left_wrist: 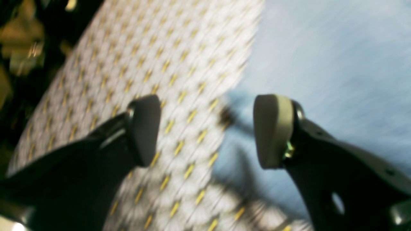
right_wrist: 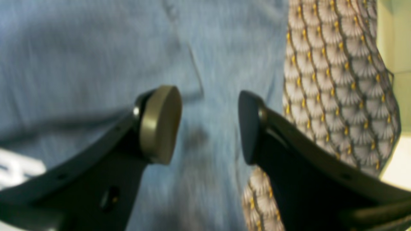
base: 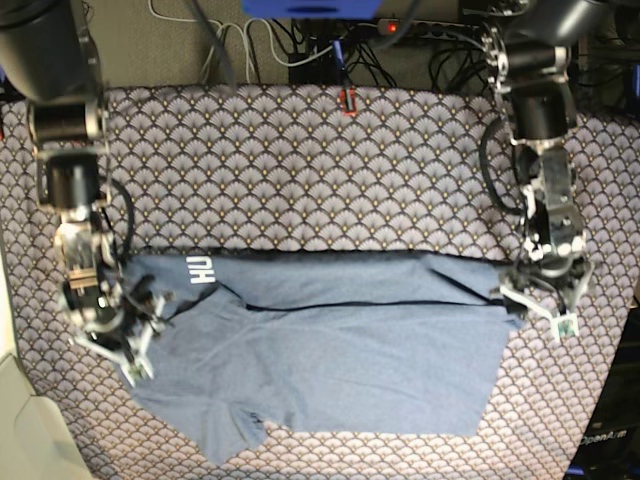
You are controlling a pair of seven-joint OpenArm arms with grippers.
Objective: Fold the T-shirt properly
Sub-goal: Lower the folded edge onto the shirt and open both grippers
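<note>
Left gripper (base: 540, 308): jaws spread wide with nothing between them, hovering at the T-shirt's right edge in the base view; the wrist view shows one pad (left_wrist: 273, 131) over blue cloth and the other over the patterned covering.
Right gripper (base: 138, 338): jaws parted to a moderate gap, empty, sitting at the shirt's left end; the wrist view shows both pads (right_wrist: 160, 123) above blue fabric, the covering just off to one side.
Table covering (base: 300, 170): grey fan pattern with small yellow marks, spread across the whole work surface under the shirt.
T-shirt (base: 340, 360): slate-blue, lying flat and lengthwise across the near half of the covering, between the two grippers; its far edge is folded over along a straight dark crease.
Sleeve (base: 225, 430): juts out at the near left corner of the shirt.
Lettering (base: 203, 268): white capitals showing on the folded strip near the left end.
Cables (base: 260, 40): dark and white cords beyond the far edge of the covering.
</note>
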